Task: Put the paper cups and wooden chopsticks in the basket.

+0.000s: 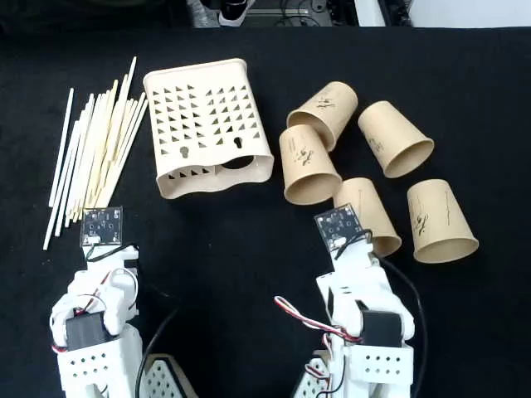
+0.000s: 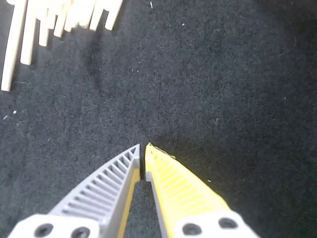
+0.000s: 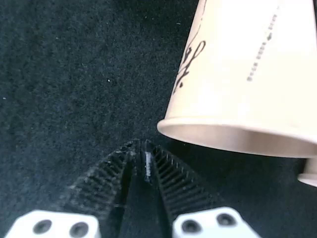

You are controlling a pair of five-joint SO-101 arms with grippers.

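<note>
Several wooden chopsticks (image 1: 95, 153) lie in a loose bundle at the far left. The cream basket (image 1: 207, 128) lies on its side mid-table, its opening toward the arms. Several brown paper cups (image 1: 325, 112) lie tipped over to its right. My left gripper (image 2: 142, 147) is shut and empty above the black cloth, short of the chopstick ends (image 2: 64, 20). My right gripper (image 3: 141, 144) is shut and empty too, its tips just short of the rim of one cup (image 3: 247, 74). The left arm (image 1: 99, 274) and right arm (image 1: 357, 282) stand at the near edge.
A black cloth (image 1: 249, 249) covers the table. Bare cloth lies between the two arms and in front of the basket. Cables (image 1: 299, 319) trail beside the right arm's base. Objects stand beyond the table's far edge.
</note>
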